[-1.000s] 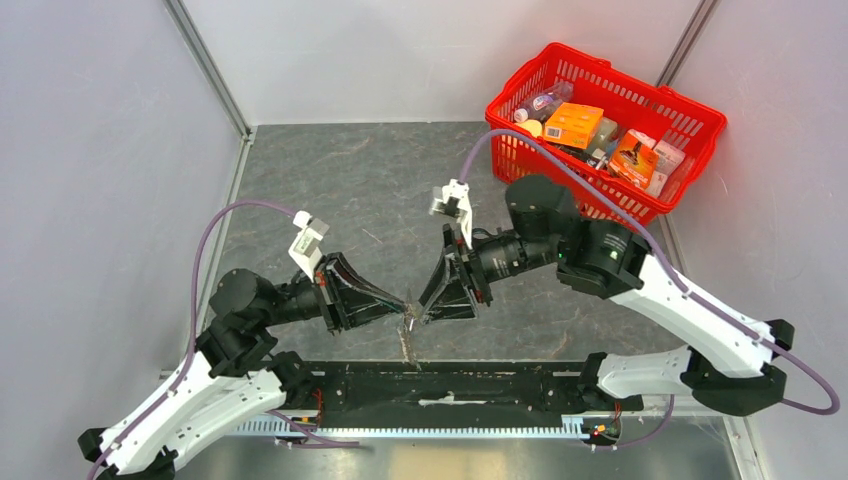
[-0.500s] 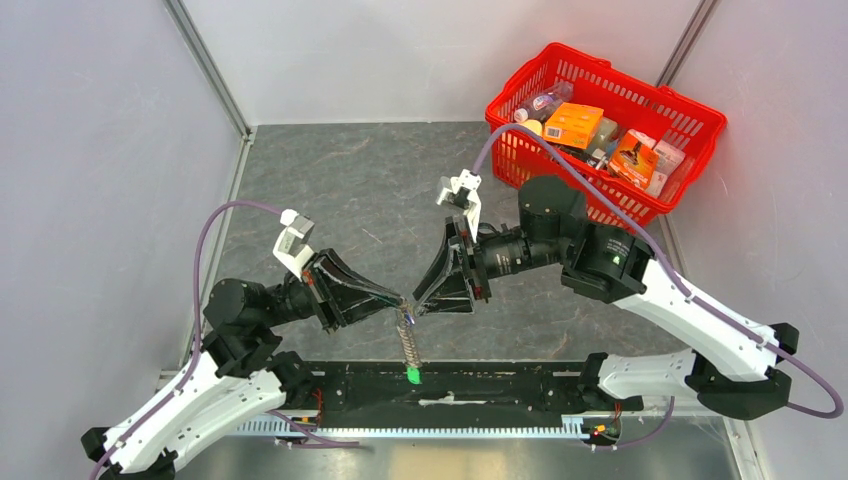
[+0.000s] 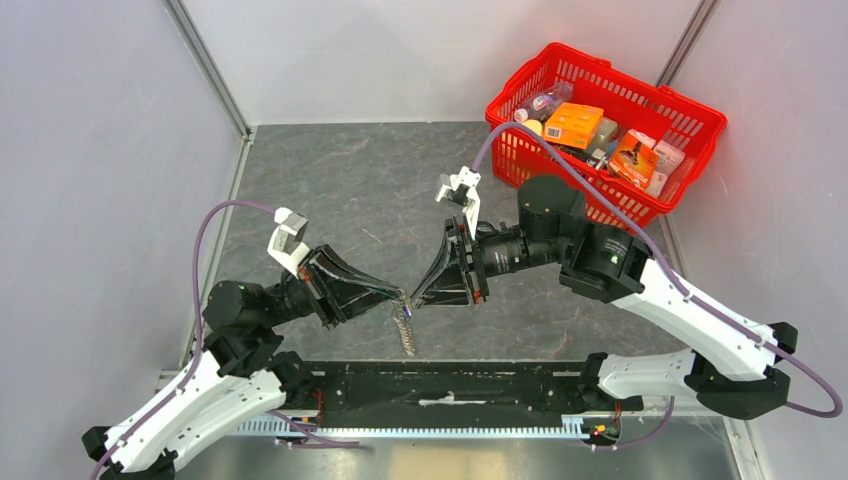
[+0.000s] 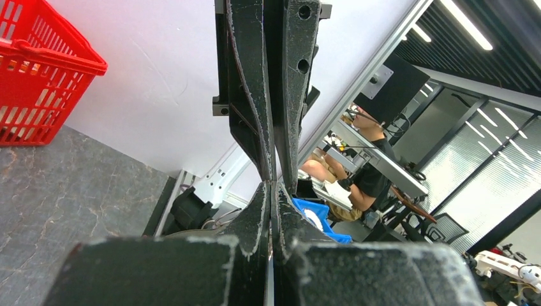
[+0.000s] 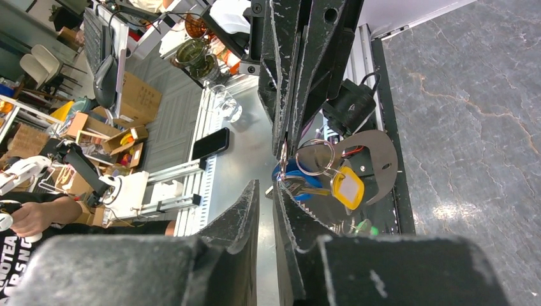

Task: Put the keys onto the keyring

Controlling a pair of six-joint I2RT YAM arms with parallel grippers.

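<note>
From the overhead camera, my two arms meet nose to nose just below the middle of the frame, over the grey stone-patterned table (image 3: 340, 190). The left gripper (image 3: 398, 296) comes in from the lower left and the right gripper (image 3: 414, 298) from the right, with their tips almost touching.

The keyring with its springy coiled cord (image 3: 404, 322) hangs from that meeting point. It trails down toward the black rail at the bottom centre.

In the left wrist view my own fingers (image 4: 255, 217) are pressed together, with only a hairline seam between them. The right wrist view shows that same pair at the top of the frame, pinched on the wire of the silver split ring (image 5: 316, 158). So the left tool is clamped on the keyring.

Just below the ring, near the frame's centre, dangle a yellow-gold plastic tag (image 5: 348, 189) and a small silver key with a blue plastic head (image 5: 295, 173). The key bunch lies just beside my right fingertips (image 5: 281, 194).

Those right fingers stand at a narrow slit. I cannot tell whether they grip anything.

The red plastic shopping basket (image 3: 698, 152), full of packets, sits in the upper right.
</note>
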